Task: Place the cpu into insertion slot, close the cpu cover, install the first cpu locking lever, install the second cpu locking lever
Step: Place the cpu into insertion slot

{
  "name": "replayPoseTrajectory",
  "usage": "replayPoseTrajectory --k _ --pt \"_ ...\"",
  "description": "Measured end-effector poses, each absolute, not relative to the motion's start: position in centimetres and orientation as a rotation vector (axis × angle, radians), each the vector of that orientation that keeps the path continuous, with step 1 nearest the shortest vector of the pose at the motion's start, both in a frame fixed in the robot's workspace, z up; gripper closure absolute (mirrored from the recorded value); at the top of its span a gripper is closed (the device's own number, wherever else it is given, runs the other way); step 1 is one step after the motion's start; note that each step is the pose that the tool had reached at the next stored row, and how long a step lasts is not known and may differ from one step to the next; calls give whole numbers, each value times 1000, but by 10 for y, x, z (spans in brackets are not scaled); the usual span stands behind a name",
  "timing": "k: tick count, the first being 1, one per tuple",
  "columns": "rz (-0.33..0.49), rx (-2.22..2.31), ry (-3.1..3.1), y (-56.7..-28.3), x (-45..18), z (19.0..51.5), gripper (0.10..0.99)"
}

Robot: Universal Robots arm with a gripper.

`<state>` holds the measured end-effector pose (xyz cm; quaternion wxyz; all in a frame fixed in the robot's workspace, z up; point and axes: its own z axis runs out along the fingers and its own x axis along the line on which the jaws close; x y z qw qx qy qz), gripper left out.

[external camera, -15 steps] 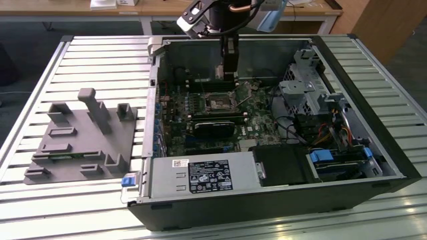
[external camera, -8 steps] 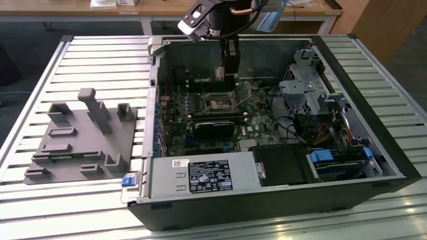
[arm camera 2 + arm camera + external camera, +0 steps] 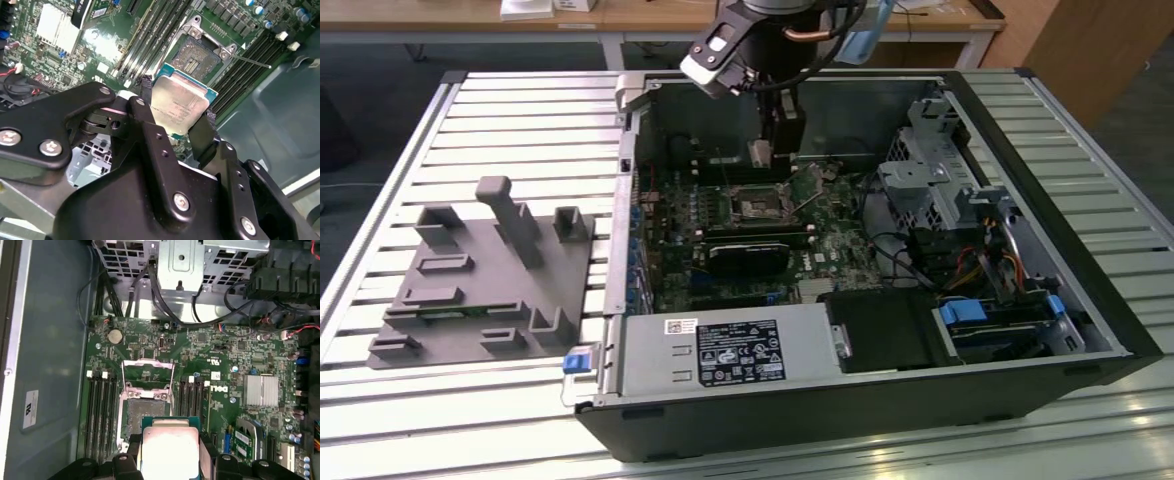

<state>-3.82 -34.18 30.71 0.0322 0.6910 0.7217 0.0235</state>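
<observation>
Black gripper, matte jointed metal links with bright screw heads, fingers clamped on two opposite edges of the cpu. Item held: the cpu, a flat square chip, dull silvery lid on a green rim, carried in the air above the board and just beside the insertion slot, not seated. Insertion slot: a square socket with a dark, finely grained centre and a thin silvery frame, lying bare. The cpu cover, a thin bright metal window frame, stands raised at the socket's far edge in the first wrist view. A locking lever, a slim wire rod, juts out past the socket corner. Surrounding: a glossy green circuit board, long black memory slots and a ribbed silver heatsink. In the exterior view the arm hangs in the upper middle of the frame, inside the open black computer case. Risks, as judged: the chip looks tilted against the socket, so it could land askew and bend the fine contacts; the narrow edge grip could slip; the chip could catch on the raised cover or the lever.
</observation>
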Motion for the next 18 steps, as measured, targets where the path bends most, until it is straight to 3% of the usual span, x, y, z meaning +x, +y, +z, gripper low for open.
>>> replayPoseTrajectory --k 18 --pt "76 2123 2217 -342 -39 294 545"
